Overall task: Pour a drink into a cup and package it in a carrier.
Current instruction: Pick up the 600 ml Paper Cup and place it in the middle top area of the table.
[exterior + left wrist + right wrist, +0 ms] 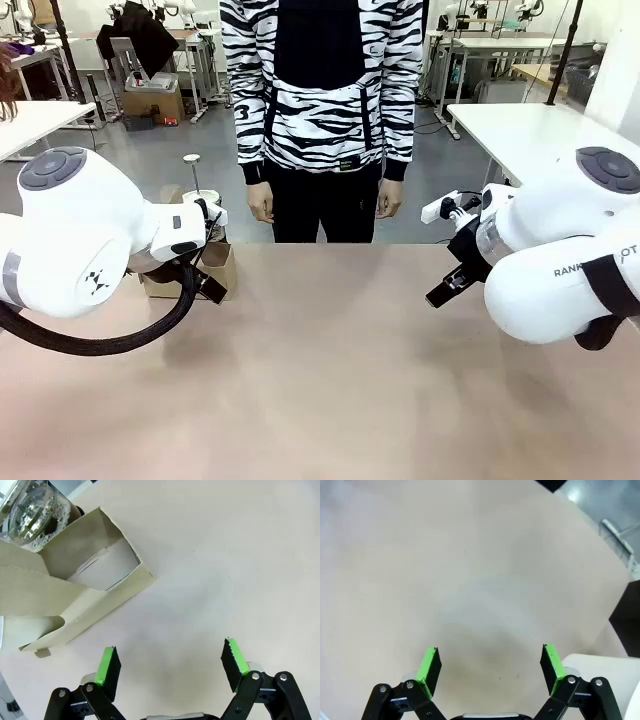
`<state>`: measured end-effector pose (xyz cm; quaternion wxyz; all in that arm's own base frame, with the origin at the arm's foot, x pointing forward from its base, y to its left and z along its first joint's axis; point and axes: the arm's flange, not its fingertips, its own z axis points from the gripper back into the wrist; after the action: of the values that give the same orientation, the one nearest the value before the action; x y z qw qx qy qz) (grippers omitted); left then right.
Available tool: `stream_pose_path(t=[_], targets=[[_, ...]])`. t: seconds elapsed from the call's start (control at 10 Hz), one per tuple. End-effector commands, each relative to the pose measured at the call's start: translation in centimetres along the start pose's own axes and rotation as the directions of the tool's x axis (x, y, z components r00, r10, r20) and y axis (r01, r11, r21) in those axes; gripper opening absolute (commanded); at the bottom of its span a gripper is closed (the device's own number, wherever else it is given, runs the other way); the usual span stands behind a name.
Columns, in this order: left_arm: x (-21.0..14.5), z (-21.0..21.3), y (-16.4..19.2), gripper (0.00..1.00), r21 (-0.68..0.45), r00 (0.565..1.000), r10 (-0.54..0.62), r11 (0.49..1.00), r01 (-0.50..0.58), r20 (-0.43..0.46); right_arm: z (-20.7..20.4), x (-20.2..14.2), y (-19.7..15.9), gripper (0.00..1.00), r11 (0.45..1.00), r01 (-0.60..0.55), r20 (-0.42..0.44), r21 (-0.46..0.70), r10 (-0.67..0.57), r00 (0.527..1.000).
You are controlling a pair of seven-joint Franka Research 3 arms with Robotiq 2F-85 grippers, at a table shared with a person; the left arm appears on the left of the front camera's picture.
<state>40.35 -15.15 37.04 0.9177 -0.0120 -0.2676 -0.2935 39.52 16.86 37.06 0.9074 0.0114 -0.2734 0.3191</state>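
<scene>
The brown cardboard carrier (pixel 75 605) lies on the table at the upper left of the left wrist view. One of its slots holds a white rounded shape that looks like the cup (pixel 107 567). A clear jug (pixel 30 510), beaded with bubbles, stands just beyond it, and a dark patch near its base may be the drink. My left gripper (pixel 170 662) is open over bare table, apart from the carrier. From the front, the carrier (pixel 222 262) sits behind my left gripper (pixel 207 285) at the far left. My right gripper (pixel 450 285) (pixel 490 667) is open and holds nothing.
A person in a zebra-striped top (pixel 320 90) stands at the far edge, both hands hanging at their sides. The pale table (pixel 320 380) stretches between my arms. A white rounded surface (pixel 600 672) shows at the lower right of the right wrist view.
</scene>
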Motion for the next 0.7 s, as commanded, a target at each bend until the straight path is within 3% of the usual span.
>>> stream_pose_path(t=[0.0, 0.6], targets=[[0.00, 0.00, 0.00, 1.00, 0.000, 1.000, 0.000, 1.000, 0.000, 0.000, 0.00, 0.00, 0.00, 1.00, 1.000, 0.000, 0.000, 0.000, 0.000, 1.000], [0.00, 0.00, 0.00, 1.00, 0.000, 1.000, 0.000, 1.000, 0.000, 0.000, 0.00, 0.00, 0.00, 1.00, 1.000, 0.000, 0.000, 0.000, 0.000, 1.000]])
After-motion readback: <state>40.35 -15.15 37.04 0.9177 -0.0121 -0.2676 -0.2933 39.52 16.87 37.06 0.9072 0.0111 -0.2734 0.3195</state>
